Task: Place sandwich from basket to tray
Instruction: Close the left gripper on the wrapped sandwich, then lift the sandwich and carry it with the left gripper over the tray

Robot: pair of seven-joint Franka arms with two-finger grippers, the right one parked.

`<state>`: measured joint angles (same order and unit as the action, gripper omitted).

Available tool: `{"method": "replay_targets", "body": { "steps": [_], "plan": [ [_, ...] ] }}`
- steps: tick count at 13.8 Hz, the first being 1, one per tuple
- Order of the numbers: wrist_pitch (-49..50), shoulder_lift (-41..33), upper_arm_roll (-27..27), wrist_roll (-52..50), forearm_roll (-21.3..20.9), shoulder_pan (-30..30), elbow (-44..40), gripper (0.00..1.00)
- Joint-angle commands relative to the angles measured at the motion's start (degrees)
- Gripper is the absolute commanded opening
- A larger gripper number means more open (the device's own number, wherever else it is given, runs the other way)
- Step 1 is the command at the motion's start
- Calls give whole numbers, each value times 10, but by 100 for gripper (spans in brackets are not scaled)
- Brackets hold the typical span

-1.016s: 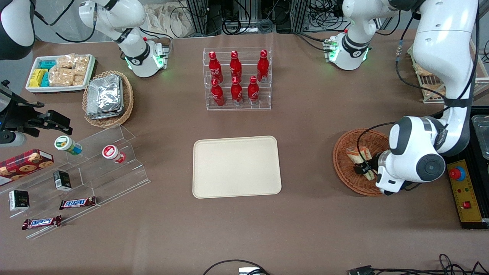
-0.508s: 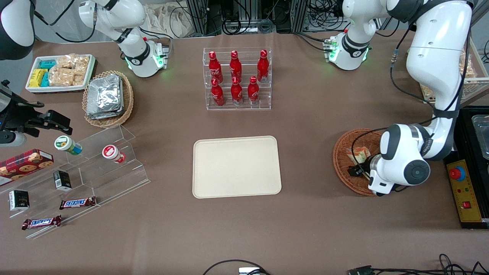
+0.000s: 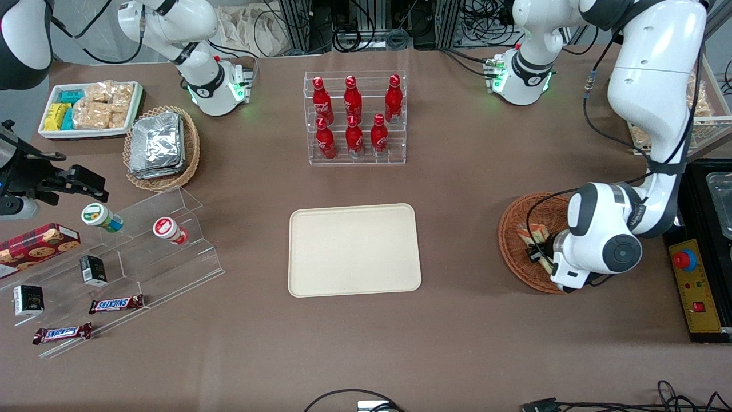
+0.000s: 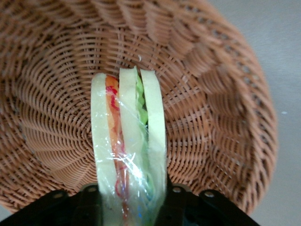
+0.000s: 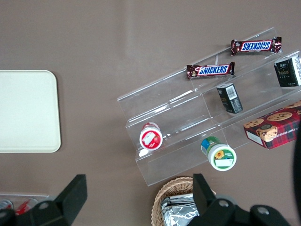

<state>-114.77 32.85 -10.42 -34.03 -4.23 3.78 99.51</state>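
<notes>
Sandwich (image 4: 128, 141) clamped in tool (image 4: 131, 202), over basket (image 4: 211, 117)

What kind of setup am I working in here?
Likely a lab mock-up of a snack shop: cola bottles on a clear rack, Snickers bars on acrylic steps, cabling along the table's edge. The claw grips the sandwich over the basket.

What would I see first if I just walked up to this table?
Probably the triangular clear-wrapped white-bread sandwich, pinched by the left arm's tool over the round reddish-brown wicker basket. Then the large cream rectangular tray mid-table, with red bottles in a clear rack farther from the front camera.
</notes>
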Motion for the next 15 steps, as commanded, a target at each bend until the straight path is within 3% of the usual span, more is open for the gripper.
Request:
{"method": "replay_targets", "body": {
  "steps": [1, 5, 8, 10, 15],
  "plan": [
    [30, -52, -1, 54, -5, 0, 7, 0],
    [70, -110, -2, 262, -4, 0, -6, 0],
    [119, -109, -7, 393, -2, -7, -64, 0],
    [120, -109, -22, 384, 6, -13, -86, 0],
    [146, -53, -55, 204, 16, -89, -160, 0]
  ]
}}
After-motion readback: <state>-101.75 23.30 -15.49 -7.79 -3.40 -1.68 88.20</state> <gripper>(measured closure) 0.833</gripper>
